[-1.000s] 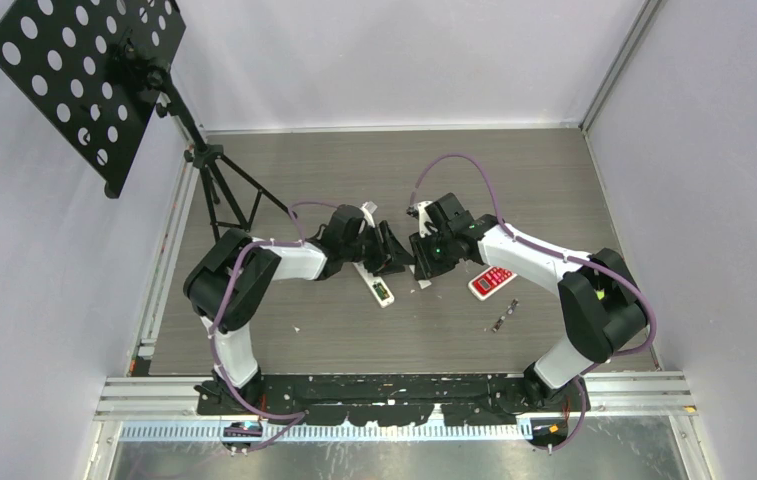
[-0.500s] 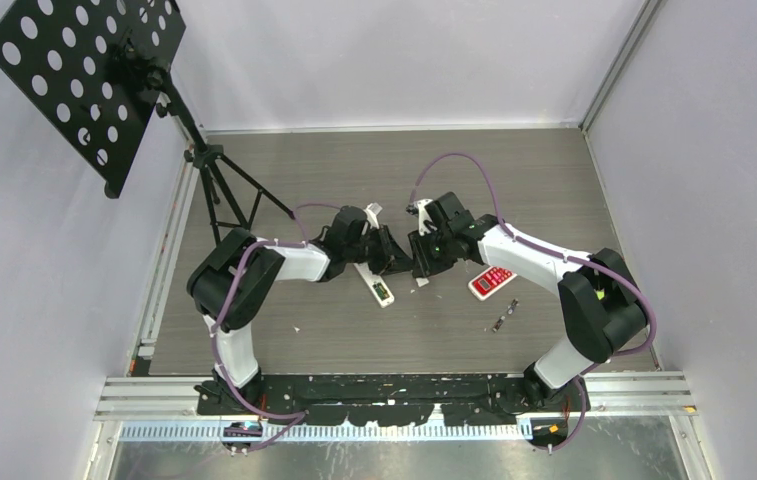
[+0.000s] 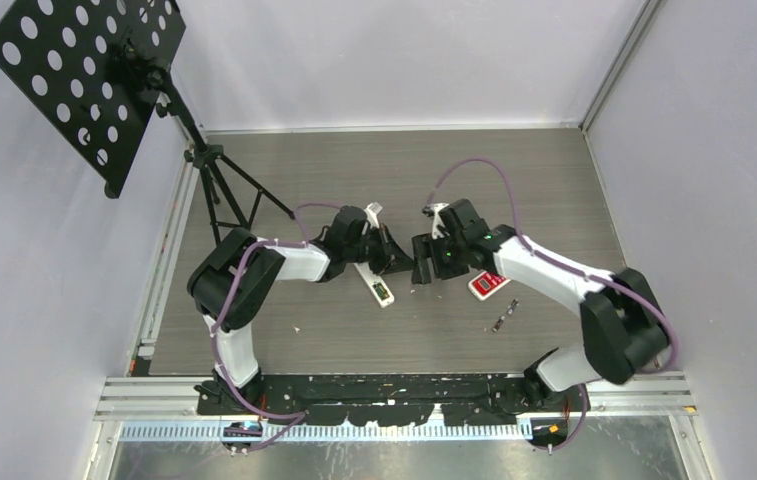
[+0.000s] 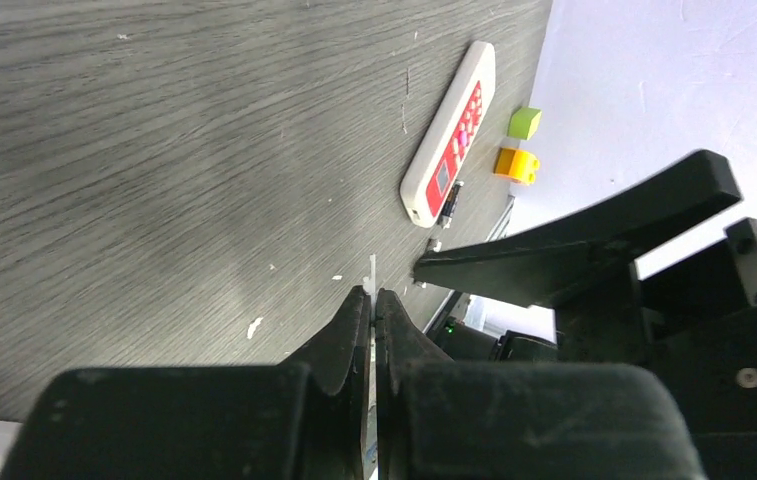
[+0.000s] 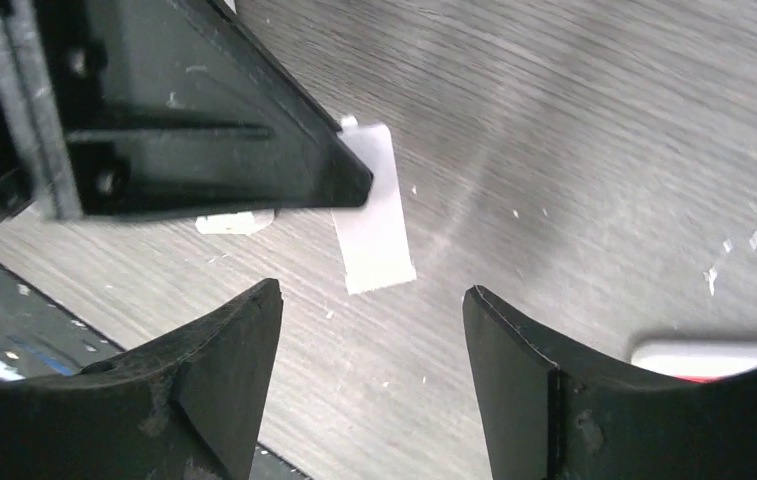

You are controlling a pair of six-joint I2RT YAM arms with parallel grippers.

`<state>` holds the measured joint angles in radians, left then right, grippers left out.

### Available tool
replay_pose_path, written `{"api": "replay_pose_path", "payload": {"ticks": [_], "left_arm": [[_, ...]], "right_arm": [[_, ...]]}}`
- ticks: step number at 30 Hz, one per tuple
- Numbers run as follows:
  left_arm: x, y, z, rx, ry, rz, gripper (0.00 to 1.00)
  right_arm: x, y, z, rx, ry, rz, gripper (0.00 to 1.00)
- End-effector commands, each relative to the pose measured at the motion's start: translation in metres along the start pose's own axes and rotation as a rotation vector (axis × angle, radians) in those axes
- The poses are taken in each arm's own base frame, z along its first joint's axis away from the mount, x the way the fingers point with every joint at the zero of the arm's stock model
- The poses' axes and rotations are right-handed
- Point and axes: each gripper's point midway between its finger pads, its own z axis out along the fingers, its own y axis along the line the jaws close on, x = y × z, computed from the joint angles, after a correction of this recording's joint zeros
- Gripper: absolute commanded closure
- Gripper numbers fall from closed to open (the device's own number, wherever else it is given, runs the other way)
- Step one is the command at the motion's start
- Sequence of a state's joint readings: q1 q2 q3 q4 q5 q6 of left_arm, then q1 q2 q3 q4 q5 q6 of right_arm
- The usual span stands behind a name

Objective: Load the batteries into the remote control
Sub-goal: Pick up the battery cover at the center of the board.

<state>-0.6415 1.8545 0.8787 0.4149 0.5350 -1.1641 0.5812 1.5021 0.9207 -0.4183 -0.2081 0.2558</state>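
Found the tiny dark cylindrical batteries (image 3: 501,322) lying loose on the grey wood-grain desk (image 3: 334,170), near the red-and-white keypad remote (image 3: 491,282) and well apart from the slim white plastic remote control (image 3: 372,278), itself lying back-up with its bay open and a green patch inside. Watched the left pincer (image 4: 373,297) go from half spread to pinched tight on a thin, flat, white plastic plate (image 5: 374,215), probably the bay cover, held close by that remote. Watched the right pincer (image 5: 372,292) widen, gripping nothing. Read this as the cover handed across, with the bay left free for loading and no battery yet picked up. Noted the plate as smooth, rigid and rectangular, a mere sliver edge-on between matte black wedge-shaped fingers (image 4: 346,335); noted the desk laminate as dull, streaked and flecked with white crumbs.
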Motion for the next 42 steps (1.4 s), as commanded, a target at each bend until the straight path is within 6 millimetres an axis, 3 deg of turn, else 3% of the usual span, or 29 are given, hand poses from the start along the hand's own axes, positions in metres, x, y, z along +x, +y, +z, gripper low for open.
{"api": "replay_pose_path", "payload": {"ticks": [1, 6, 12, 16, 19, 28, 32, 38, 42], "left_arm": [[-0.017, -0.035, -0.013, 0.085, -0.061, 0.078, 1.00], [-0.023, -0.060, -0.027, 0.143, -0.107, 0.067, 1.00], [-0.031, -0.093, -0.048, 0.256, -0.186, -0.017, 1.00], [-0.033, -0.111, -0.061, 0.318, -0.207, -0.070, 1.00], [-0.032, -0.121, -0.069, 0.358, -0.209, -0.110, 1.00], [-0.032, -0.140, -0.080, 0.403, -0.209, -0.104, 1.00], [-0.032, -0.142, -0.085, 0.408, -0.225, -0.097, 1.00], [-0.034, -0.141, -0.089, 0.382, -0.254, -0.060, 1.00], [-0.035, -0.141, -0.088, 0.381, -0.256, -0.061, 1.00]], "right_arm": [[-0.036, 0.009, -0.043, -0.043, -0.227, 0.215, 0.27], [-0.046, 0.006, -0.065, -0.066, -0.355, 0.636, 0.26], [-0.064, 0.020, -0.087, -0.290, -0.529, 0.973, 0.27], [-0.077, 0.019, -0.113, -0.344, -0.655, 0.990, 0.41], [-0.084, 0.026, -0.130, -0.418, -0.714, 0.974, 0.45], [-0.095, 0.053, -0.134, -0.563, -0.660, 0.926, 0.59], [-0.091, 0.046, -0.132, -0.531, -0.674, 0.943, 0.59], [-0.076, 0.023, -0.129, -0.382, -0.688, 0.975, 0.46], [-0.077, 0.028, -0.125, -0.397, -0.661, 0.979, 0.45]]}}
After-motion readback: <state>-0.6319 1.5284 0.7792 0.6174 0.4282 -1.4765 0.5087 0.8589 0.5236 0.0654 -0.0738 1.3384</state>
